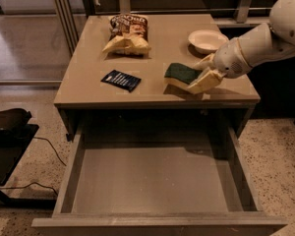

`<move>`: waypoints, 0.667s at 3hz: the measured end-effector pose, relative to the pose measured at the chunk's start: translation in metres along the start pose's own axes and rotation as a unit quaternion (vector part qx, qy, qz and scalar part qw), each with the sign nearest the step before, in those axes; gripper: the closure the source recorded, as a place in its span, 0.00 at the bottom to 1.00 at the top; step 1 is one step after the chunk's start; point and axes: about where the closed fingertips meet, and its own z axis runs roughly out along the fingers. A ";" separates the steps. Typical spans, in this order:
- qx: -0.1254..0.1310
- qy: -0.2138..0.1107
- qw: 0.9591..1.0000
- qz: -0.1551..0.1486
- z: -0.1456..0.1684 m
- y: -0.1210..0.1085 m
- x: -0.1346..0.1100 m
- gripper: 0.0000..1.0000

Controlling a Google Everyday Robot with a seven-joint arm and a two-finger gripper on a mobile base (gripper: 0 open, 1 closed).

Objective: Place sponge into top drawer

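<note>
The sponge (177, 74), dark green on top with pale yellow foam beneath, hangs just above the table's front right part and casts a shadow on the tabletop. My gripper (195, 77) comes in from the right on the white arm and is shut on the sponge's right end. The top drawer (152, 181) stands pulled fully out below the table's front edge. It is wide, shallow and grey-beige, with a bare bottom. The sponge is behind the drawer opening, still over the tabletop.
On the table (88, 68) lie a chip bag (127, 33) at the back, a flat dark blue packet (120, 80) at front left and a white bowl (207, 39) at back right. A black object (10, 127) with a cable sits on the floor at left.
</note>
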 end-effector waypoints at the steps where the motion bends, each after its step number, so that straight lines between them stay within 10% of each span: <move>1: 0.012 -0.005 1.000 -0.023 -0.018 0.046 0.010 1.00; 2: 0.037 0.005 0.999 -0.033 -0.026 0.087 0.033 1.00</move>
